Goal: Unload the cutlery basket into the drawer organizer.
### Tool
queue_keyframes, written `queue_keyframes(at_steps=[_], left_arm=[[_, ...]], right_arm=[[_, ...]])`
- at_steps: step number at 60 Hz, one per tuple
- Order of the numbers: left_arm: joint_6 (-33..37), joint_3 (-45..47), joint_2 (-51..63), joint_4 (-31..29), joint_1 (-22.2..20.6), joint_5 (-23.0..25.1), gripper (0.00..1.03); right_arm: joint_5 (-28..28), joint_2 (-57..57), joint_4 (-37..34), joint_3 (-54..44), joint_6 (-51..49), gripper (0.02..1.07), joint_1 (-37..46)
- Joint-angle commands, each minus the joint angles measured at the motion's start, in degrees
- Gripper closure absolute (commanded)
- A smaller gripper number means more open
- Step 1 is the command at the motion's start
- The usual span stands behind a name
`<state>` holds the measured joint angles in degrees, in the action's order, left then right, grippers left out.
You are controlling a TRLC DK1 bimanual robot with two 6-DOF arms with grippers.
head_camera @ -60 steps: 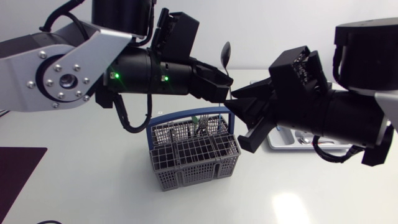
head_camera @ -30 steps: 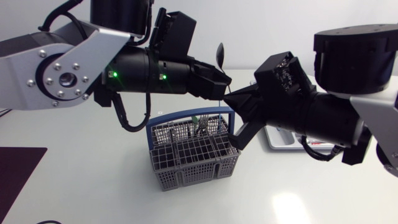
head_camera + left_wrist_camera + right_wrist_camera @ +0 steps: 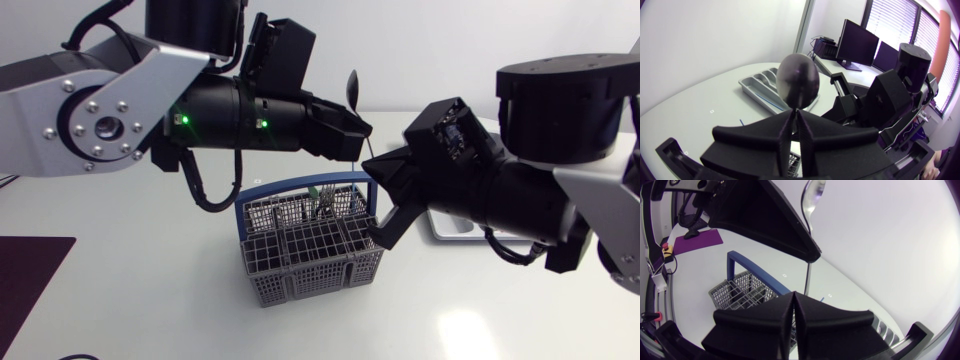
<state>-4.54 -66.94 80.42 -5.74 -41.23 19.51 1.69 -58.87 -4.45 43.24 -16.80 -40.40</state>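
Spoon (image 3: pixel 798 82) upright in the left gripper (image 3: pixel 796 115)

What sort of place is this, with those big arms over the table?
Probably a robotics lab bench staged for a kitchen chore: a left arm and a right arm over a white table, a cutlery basket, and a drawer organizer.

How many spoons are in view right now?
1: the spoon, bowl up, in the left gripper above the cutlery basket. Others may be hidden in it or in the drawer organizer.
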Motion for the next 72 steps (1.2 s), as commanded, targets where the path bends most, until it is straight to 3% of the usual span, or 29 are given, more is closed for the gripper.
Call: queue_keyframes(at_steps=[1, 21, 23, 28, 35, 72], left_arm=[[-1.2, -2.3, 1.0, -0.2, 0.6, 0.9, 0.96], [-1.2, -2.6, 0.9, -0.3, 1.0, 0.9, 0.96], [-1.2, -2.6, 0.9, -0.4, 1.0, 0.9, 0.96], [-1.2, -2.6, 0.9, -0.5, 1.1, 0.9, 0.96], [-1.3, -2.6, 0.8, -0.5, 1.2, 0.9, 0.96], [-1.3, -2.7, 1.1, -0.4, 0.6, 1.4, 0.96]], right_arm=[[0.7, 0.5, 0.6, -1.8, -1.4, 1.01, -0.6], [0.9, 3.6, 0.8, -3.6, -1.9, 1.0, -0.4], [0.9, 4.2, 0.8, -4.0, -1.8, 0.94, -0.2], [0.9, 6.4, 1.0, -5.5, -1.8, 0.66, 0.1], [0.9, 9.3, 2.3, -8.0, -2.5, 0.56, 0.2], [4.7, 6.8, 13.2, -10.2, -4.7, 0.56, -1.3]])
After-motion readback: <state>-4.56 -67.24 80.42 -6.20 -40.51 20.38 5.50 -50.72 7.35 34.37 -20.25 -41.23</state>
